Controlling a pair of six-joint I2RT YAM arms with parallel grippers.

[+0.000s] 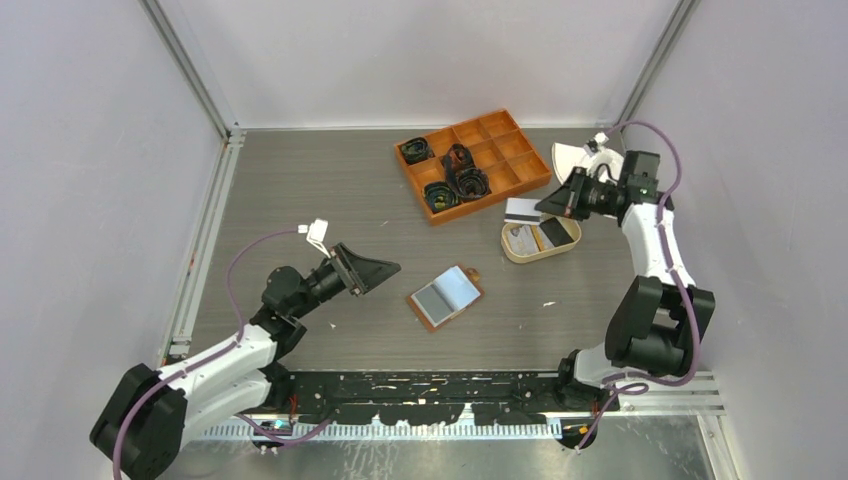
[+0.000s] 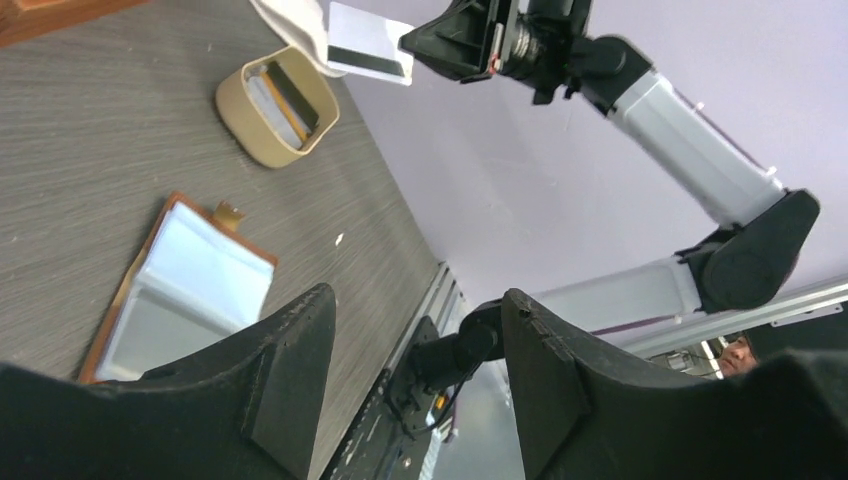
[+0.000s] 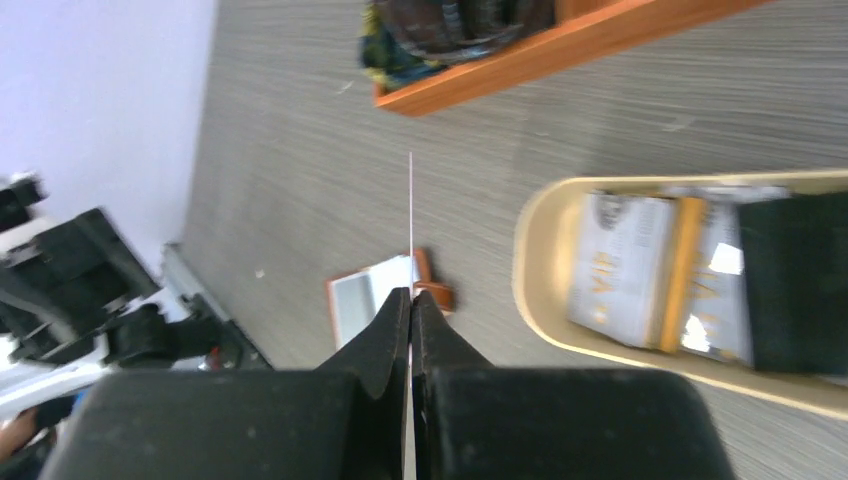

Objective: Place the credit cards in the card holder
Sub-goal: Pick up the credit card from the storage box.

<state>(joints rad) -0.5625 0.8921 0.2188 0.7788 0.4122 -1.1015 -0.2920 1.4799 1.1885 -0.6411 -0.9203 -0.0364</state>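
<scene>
Top external puts me early in the task. My right gripper [image 1: 545,206] pinches one pale card [image 1: 522,210] above the beige tray [image 1: 512,253], where more cards [image 1: 553,232] lie. The card holder [image 1: 446,296] lies open mid-table, seemingly unfilled. My left gripper [image 1: 384,268] hangs spread near it.

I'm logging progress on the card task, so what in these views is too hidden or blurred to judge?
The held card: edge-on in the right wrist view, face unseen.
The cards in the tray: overlapping, blurred, cut off by that view's right edge; count unclear.
The card holder: slots too small from above, partly behind the left gripper in the left wrist view.
</scene>
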